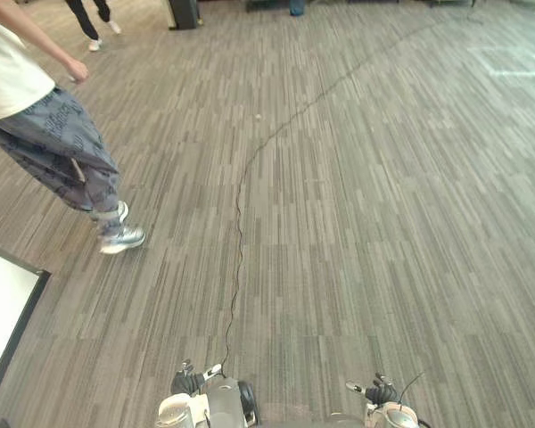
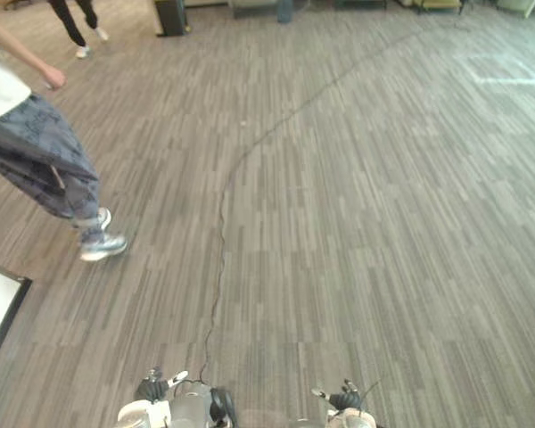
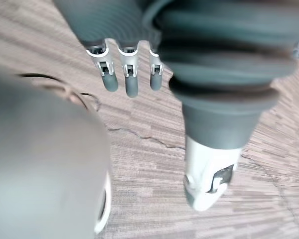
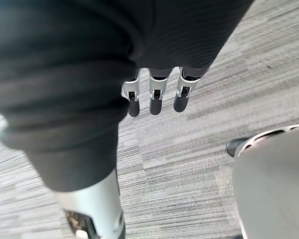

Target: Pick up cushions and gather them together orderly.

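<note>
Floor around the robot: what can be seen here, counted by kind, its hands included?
People: 2, a person in white top and patterned grey trousers, a person in dark trousers.
White flat panel with black edge: 1.
Dark upright box: 1.
Robot hands: 2, left hand, right hand, both open.
Total: 6.

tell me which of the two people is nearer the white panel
The person in the white top and grey patterned trousers, standing just beyond the white panel. The other person, in dark trousers, is far off at the back.
</note>
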### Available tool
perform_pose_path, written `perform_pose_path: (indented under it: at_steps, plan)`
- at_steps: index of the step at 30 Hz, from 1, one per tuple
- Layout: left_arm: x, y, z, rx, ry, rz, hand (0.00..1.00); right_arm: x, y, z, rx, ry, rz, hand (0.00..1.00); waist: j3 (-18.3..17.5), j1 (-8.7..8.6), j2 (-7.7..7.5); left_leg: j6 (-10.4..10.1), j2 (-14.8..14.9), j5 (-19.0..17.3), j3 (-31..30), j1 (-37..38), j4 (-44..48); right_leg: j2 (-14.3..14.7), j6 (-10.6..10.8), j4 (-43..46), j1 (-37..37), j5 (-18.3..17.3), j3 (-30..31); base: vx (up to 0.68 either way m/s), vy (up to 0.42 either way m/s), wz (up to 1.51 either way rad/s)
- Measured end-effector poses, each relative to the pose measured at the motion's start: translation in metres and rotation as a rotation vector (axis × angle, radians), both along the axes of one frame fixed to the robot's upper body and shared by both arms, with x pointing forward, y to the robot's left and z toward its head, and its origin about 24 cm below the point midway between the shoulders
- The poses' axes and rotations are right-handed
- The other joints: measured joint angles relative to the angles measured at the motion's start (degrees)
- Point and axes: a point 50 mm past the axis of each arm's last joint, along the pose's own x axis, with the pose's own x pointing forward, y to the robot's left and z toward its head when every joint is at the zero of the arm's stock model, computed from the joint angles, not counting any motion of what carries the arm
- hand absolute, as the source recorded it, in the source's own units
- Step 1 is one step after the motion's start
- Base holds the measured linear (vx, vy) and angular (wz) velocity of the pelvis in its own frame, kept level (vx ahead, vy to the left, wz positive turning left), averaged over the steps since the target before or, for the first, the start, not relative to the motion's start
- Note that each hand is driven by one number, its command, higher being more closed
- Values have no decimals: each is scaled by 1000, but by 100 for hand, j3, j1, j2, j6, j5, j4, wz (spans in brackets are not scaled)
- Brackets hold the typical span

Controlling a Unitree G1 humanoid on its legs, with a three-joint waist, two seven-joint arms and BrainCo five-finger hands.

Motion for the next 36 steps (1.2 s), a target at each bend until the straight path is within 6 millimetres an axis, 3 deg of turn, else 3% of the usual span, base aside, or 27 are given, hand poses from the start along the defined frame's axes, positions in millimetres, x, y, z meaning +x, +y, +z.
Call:
perform_pose_path:
  at_steps: [3,7,8,10,11,13,14,15,16,17,18,19,20,21,22,23,25,26,27,28,29,31,32,33,34,35,36]
  plan:
    - [5,11,4,12,-28,47,0,5,18,-1,32,-7,48,0,40,94,-152,302,210,-648,135,-214,1030,-8,90,107,-31,842,267,526,292,-20]
    - [1,11,1,33,20,-26,0,7,18,0,36,-20,49,0,10,18,-313,257,-188,-1266,163,738,354,-411,181,3452,-1353,1309,666,480,231,-9]
    - [1,10,1,43,35,-57,0,15,17,4,30,-54,78,0,59,-40,-333,311,-350,-1398,100,1318,26,-454,-4,5125,-2050,945,646,496,70,7]
    - [-1,1,-2,29,45,-98,0,24,12,10,6,-102,99,0,190,-103,-86,278,-320,-1435,83,2245,-504,-210,-375,5719,-2611,242,97,600,73,4]
    - [1,-3,-2,25,42,-112,0,32,9,14,-8,-124,118,0,236,-132,18,274,-230,-1433,109,2551,-635,-66,-593,5425,-2906,-30,-338,604,22,9]
    - [6,-6,0,27,31,-132,0,42,10,18,-11,-156,137,0,264,-171,77,274,-74,-1433,123,2802,-657,195,-666,4489,-3480,-125,-780,555,-79,24]
    - [8,-8,0,25,26,-136,0,51,10,22,-11,-180,143,0,282,-265,102,274,21,-1433,95,3010,-799,335,-654,3523,-3826,131,-943,641,-170,63]
    - [4,-8,-1,27,37,-142,0,52,9,22,-15,-181,148,0,262,-341,40,212,-89,-1420,11,3346,-1099,471,-525,1937,-3848,947,-936,657,-173,63]
    - [3,-7,-2,30,39,-148,0,50,9,21,-13,-172,146,0,259,-347,-32,117,-144,-1396,-83,3505,-1182,459,-722,1627,-3851,1474,-883,600,-161,39]
    - [0,-15,-5,9,56,-151,0,52,3,23,-25,-182,141,0,270,-332,75,-120,6,-1429,-202,3771,-1207,570,-1194,2047,-3891,1802,-771,727,-249,6]
    - [-1,-26,-7,-17,65,-168,0,55,-5,26,-47,-191,142,0,170,-339,401,-396,278,-1286,-401,3678,-947,677,-1186,2526,-4044,1216,-862,848,-340,7]
    - [2,-34,-6,-29,57,-183,0,55,-12,28,-54,-197,104,0,167,-360,554,-656,500,-1132,-590,3391,-270,745,-1175,2722,-4012,814,-964,703,-328,9]
    - [4,-36,-6,-35,54,-181,0,54,-14,27,-54,-194,93,0,176,-358,594,-790,628,-1003,-687,3162,274,800,-1114,2718,-3936,659,-946,580,-286,-2]
    - [6,-37,-5,-46,44,-179,0,51,-12,25,-45,-174,82,0,211,-332,629,-1072,981,-490,-979,2464,2033,1036,-1108,2482,-3482,454,-903,679,-298,-16]
    - [10,-33,-3,-43,21,-151,0,45,-7,21,-33,-154,78,0,303,-322,586,-1037,1301,-690,-882,1958,3460,1259,-1166,2155,-2861,316,-887,778,-307,-23]
    - [14,-27,1,-32,-7,-126,0,39,1,17,-12,-139,73,0,373,-251,455,-774,1494,-1024,-541,1550,4150,1377,-1240,1757,-2161,163,-838,651,-232,-14]
    - [22,-22,7,-12,-58,-127,0,25,5,10,-2,-84,88,0,315,-111,216,-387,1282,-1373,57,752,3394,1382,-1094,1012,-1354,206,-718,659,-179,-37]
    - [26,-23,10,-16,-83,-120,0,22,4,8,-4,-66,92,0,292,27,230,-356,977,-1376,72,244,2105,1378,-1059,694,-971,255,-519,730,-123,-76]
    - [26,-22,10,-15,-89,-115,0,27,4,10,-6,-78,92,0,318,39,268,-423,756,-1179,-124,49,1121,1367,-1003,487,-711,225,-376,805,16,-99]
    - [24,-22,10,-19,-90,-95,0,25,2,9,-14,-70,90,0,327,58,331,-715,571,-733,-523,-92,-163,1391,-911,143,-355,224,-214,604,75,-80]
    - [24,-22,10,-20,-91,-90,0,23,1,8,-17,-61,88,0,304,116,352,-856,535,-543,-681,-229,-357,1413,-845,-78,-176,183,-126,710,148,-94]
    - [24,-18,10,-9,-87,-87,0,15,4,5,-8,-37,89,0,206,257,295,-432,391,170,-901,-437,-194,1231,-531,-235,132,-23,45,808,287,-64]
    - [24,-12,9,4,-70,-100,0,5,6,1,2,-9,79,0,75,204,-16,-12,13,372,-947,-402,-7,827,-200,842,-236,-211,27,905,274,-11]
    - [27,-10,9,12,-70,-108,0,8,8,1,11,-16,78,0,80,196,-92,55,-50,280,-944,-319,30,649,-117,1572,-539,-218,28,879,202,6]
    - [28,-1,10,38,-62,-124,0,11,15,1,32,-23,81,0,186,153,-273,99,-158,51,-858,16,-27,349,48,3289,-1202,334,-53,830,171,24]
    - [23,5,8,60,-18,-155,0,19,21,3,45,-48,93,0,252,37,-375,99,-197,-168,-863,555,-265,12,-128,4645,-1680,894,-283,817,171,23]
    - [19,6,5,66,8,-173,0,21,24,4,46,-54,111,0,277,1,-357,95,-190,-261,-865,898,-403,-141,-325,5010,-1824,657,-477,675,118,11]
